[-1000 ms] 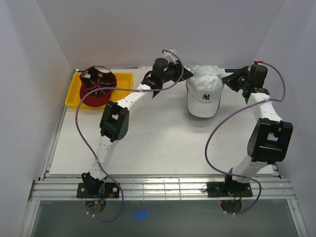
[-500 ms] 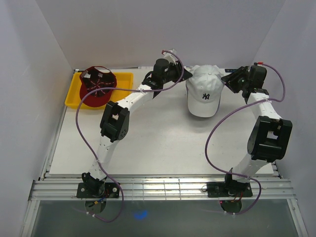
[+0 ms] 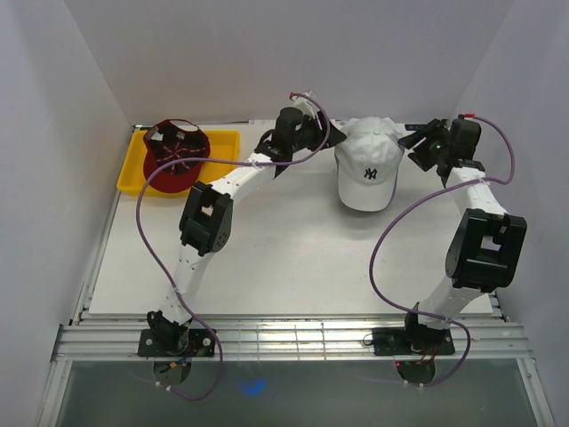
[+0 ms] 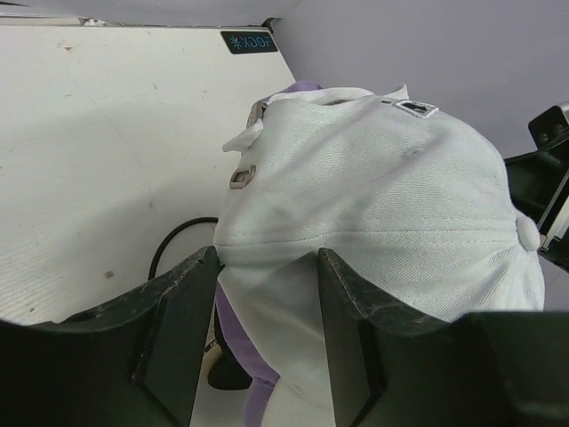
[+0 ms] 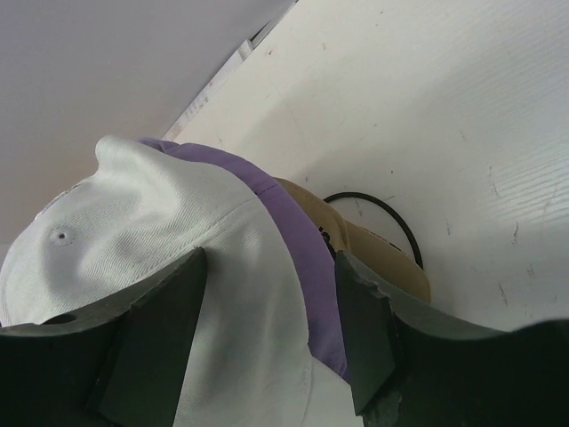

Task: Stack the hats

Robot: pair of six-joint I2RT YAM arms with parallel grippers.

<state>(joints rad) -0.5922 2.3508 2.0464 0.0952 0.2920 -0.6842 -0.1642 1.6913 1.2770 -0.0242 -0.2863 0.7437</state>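
Tabletop (image 3: pixel 267 258): one hat stack (image 3: pixel 367 169), one red hat (image 3: pixel 175 153).

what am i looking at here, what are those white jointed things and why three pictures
The white jointed things are two robot arms, the left arm and the right arm, bolted at the near edge of a table. The wide picture comes from a fixed camera above and behind them. The other two come from a small camera on each wrist, so the dark shapes at the bottom are the left arm's fingers and the right arm's fingers. Both arms reach to a pile of caps at the far side: a white cap on top, a lavender cap under it and a tan cap lower down. A dark red cap lies upside down in a yellow tray. Both pairs of fingers stand apart at the white cap's sides; nothing looks gripped.
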